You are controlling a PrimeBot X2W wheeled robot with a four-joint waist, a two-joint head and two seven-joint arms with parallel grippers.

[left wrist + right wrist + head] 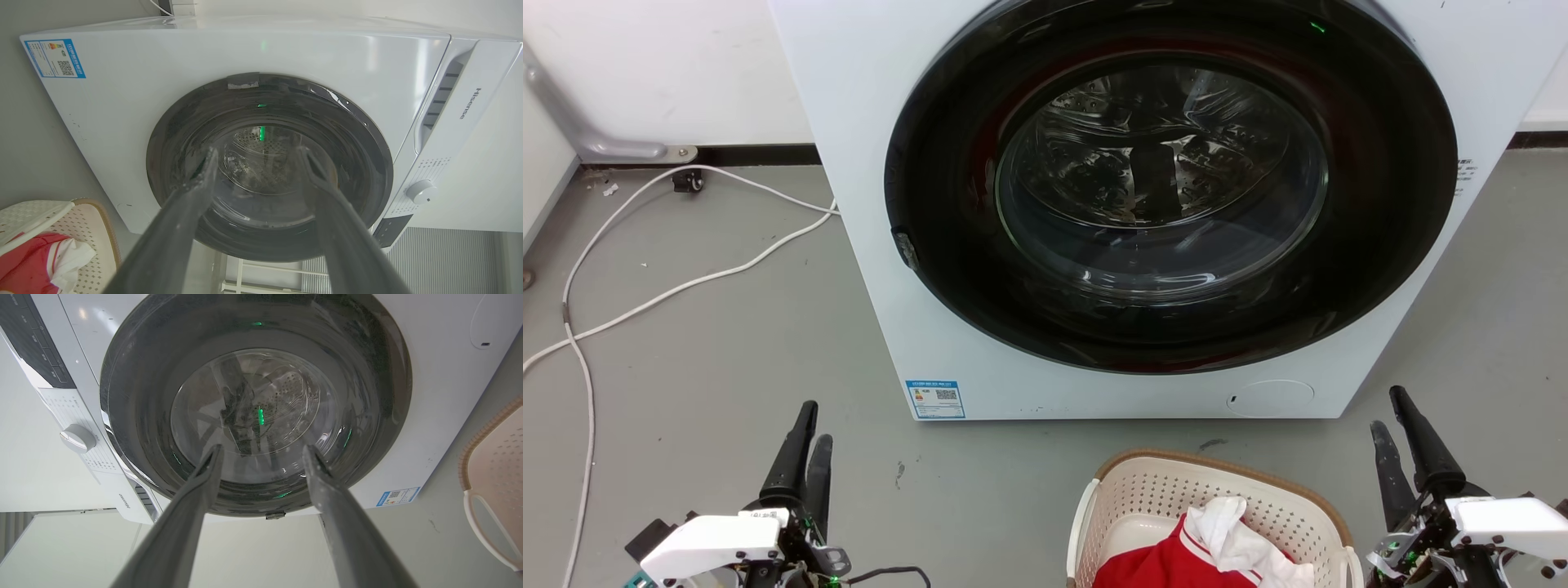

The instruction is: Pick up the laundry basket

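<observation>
While its rim is brown, the laundry basket (1152,490) is cream.

White front-loading washing machine (849,122): round dark glass door (947,204), closed; perforated steel drum (1152,163) behind; blue label (935,399) at lower front corner. Grey floor (727,351), scuffed. White wall (670,73), dark skirting (760,154). White cable (686,286) trailing over the floor. Grey pipe (572,122) at wall foot.

The brand name "Hisense" (468,103) is showing on the white front-loading washing machine (327,53), on its top panel; its blue-edged sticker (55,58) is carrying a QR code, the print too small to read
</observation>
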